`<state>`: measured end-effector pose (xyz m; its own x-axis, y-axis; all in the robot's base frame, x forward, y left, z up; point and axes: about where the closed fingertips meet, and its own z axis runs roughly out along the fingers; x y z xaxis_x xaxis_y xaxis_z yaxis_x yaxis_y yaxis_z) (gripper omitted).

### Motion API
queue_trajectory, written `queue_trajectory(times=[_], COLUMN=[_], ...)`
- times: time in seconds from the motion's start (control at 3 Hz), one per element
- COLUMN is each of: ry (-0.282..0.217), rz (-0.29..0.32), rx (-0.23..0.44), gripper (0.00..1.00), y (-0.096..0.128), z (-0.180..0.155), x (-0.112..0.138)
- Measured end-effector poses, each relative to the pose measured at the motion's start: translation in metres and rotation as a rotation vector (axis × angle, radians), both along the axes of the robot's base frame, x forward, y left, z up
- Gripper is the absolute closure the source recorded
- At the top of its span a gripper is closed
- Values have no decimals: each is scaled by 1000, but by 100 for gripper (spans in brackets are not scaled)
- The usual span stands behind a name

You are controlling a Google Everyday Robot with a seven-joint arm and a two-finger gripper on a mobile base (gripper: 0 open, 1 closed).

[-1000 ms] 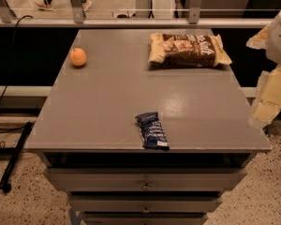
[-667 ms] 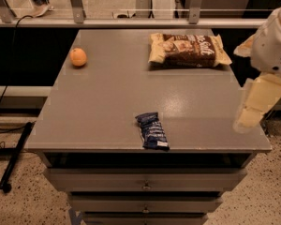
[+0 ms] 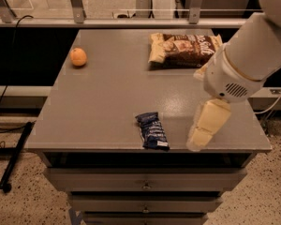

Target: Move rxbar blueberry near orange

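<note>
The rxbar blueberry (image 3: 151, 131), a small flat dark-blue wrapper, lies near the front edge of the grey table (image 3: 107, 102), a little right of centre. The orange (image 3: 78, 57) sits at the table's far left. My gripper (image 3: 200, 139) hangs from the white arm at the right, over the table's front right part, a short way right of the bar and not touching it.
A large brown-and-cream snack bag (image 3: 182, 49) lies at the back right of the table, partly behind my arm (image 3: 246, 60). Drawers (image 3: 145, 184) sit below the table front. A metal rail (image 3: 131, 20) runs behind the table.
My arm has swung in from the right edge toward the left and down, bringing the gripper over the table closer to the bar. The bar, orange and bag have not moved.
</note>
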<state>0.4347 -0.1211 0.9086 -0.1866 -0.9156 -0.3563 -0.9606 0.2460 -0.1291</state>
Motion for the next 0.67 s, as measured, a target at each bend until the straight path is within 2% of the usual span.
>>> queue_trajectory(times=[0.33,0.67], ry=[-14,-14], rz=[50,73], rx=[48,85], gripper=[0,0], y=[47,77], z=[-20,-45], x=[-13,-16])
